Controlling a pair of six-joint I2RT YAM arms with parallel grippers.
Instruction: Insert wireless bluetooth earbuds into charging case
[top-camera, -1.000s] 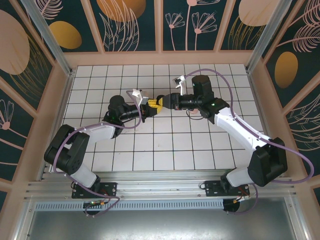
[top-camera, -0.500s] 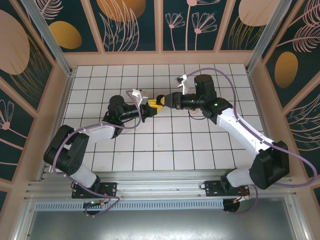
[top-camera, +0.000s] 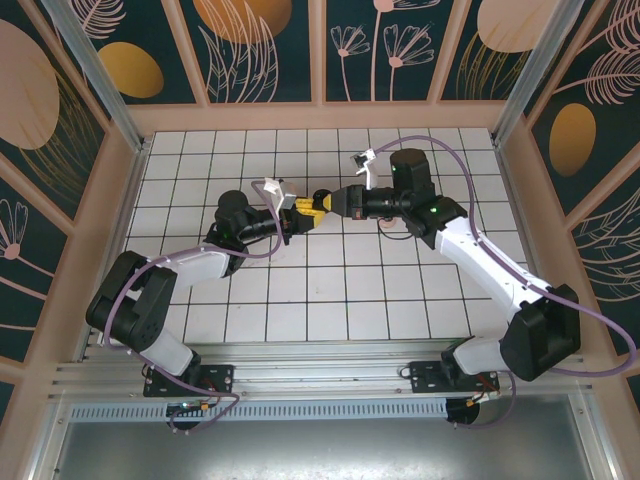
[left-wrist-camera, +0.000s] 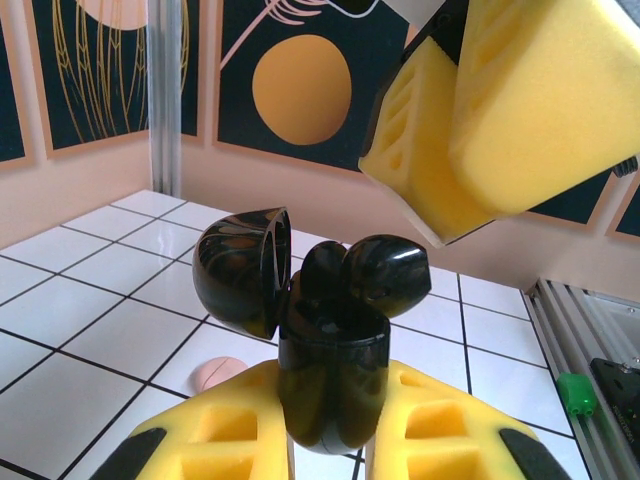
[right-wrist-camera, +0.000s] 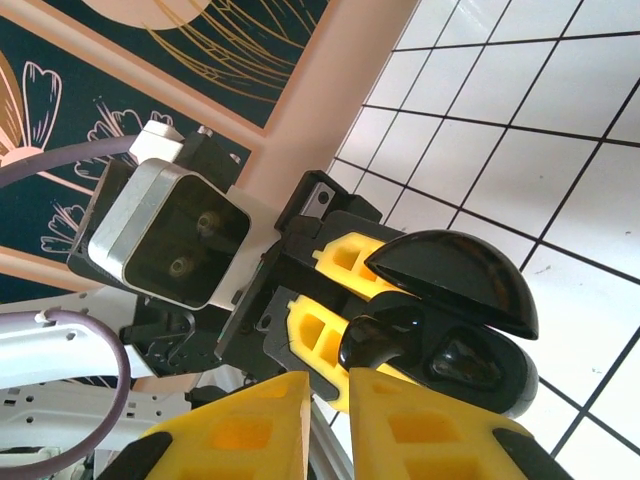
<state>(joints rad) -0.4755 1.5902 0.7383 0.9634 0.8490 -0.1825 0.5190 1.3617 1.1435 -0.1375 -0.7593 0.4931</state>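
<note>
Left gripper clamps open charging case | right gripper nearly closed, empty, above earbud | walls well apart

A: How do the arms sit?
B: Both stretched inward, tips facing. Left end effector clamped on the charging case; right end effector close by it, fingers nearly together.

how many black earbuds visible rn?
2. Both sit in the open charging case clamped in the left gripper jaws: the first earbud next to the lid, the second earbud beside it. Others may be hidden.
</note>
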